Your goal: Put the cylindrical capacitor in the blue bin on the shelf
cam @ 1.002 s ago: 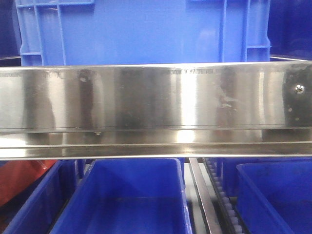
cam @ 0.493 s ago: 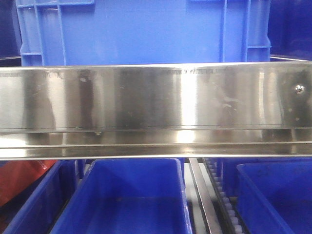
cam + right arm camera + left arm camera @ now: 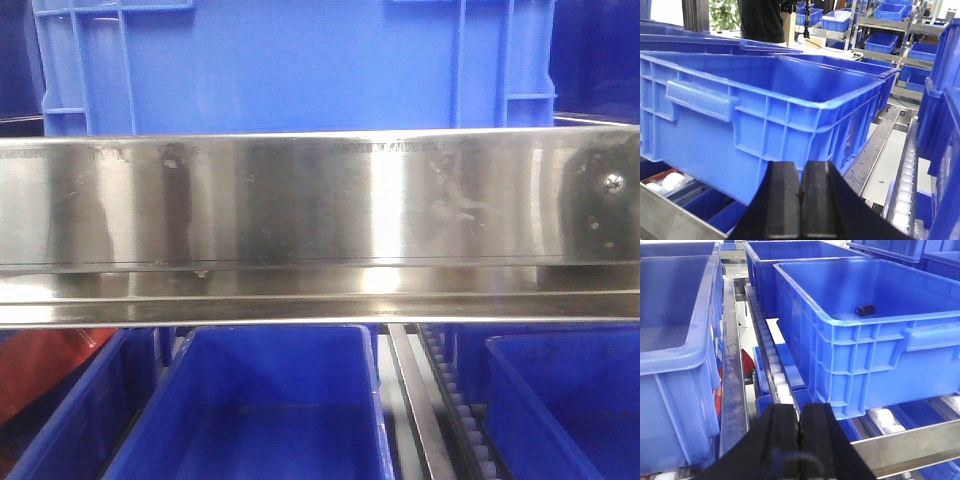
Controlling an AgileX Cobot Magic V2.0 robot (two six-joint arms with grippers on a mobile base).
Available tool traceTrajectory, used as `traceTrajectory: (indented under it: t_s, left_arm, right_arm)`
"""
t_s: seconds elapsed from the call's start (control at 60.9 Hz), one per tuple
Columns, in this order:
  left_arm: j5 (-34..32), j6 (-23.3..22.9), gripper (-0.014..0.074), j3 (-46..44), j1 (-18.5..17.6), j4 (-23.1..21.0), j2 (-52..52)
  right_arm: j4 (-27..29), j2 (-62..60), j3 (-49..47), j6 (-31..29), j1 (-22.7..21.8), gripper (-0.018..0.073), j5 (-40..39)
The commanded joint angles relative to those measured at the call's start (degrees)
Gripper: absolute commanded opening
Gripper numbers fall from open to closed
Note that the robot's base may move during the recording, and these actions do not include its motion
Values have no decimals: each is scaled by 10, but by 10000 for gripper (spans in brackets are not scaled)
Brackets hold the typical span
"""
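Note:
A small black cylindrical capacitor (image 3: 865,309) lies inside the blue bin (image 3: 875,355) near its far right wall, seen in the left wrist view. My left gripper (image 3: 799,415) is shut and empty, in front of and below the bin's near left corner. My right gripper (image 3: 800,172) is shut and empty, in front of the blue bin's (image 3: 755,120) near right corner. The shelf's shiny steel front rail (image 3: 320,225) fills the front view, with the blue bin (image 3: 300,65) behind it. Neither gripper shows in the front view.
Another blue bin (image 3: 675,360) stands to the left, more behind (image 3: 790,255). White roller tracks (image 3: 777,375) and a steel divider (image 3: 732,385) run between bins. Lower-tier blue bins (image 3: 265,410) sit under the rail. More shelves with bins (image 3: 880,40) stand at the back right.

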Motion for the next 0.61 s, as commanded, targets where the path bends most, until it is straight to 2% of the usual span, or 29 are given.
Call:
traceTrajectory:
  t_s: [0.0,0.592]
  left_arm:
    - [-12,-5,-111,1,2,2,-3]
    - [-13,-5,-111,1,2,2,-3]
  right_arm:
    - [-6,-3,3,1,0,-162,-23]
    - [-6,-3,3,1,0,-162,-25]
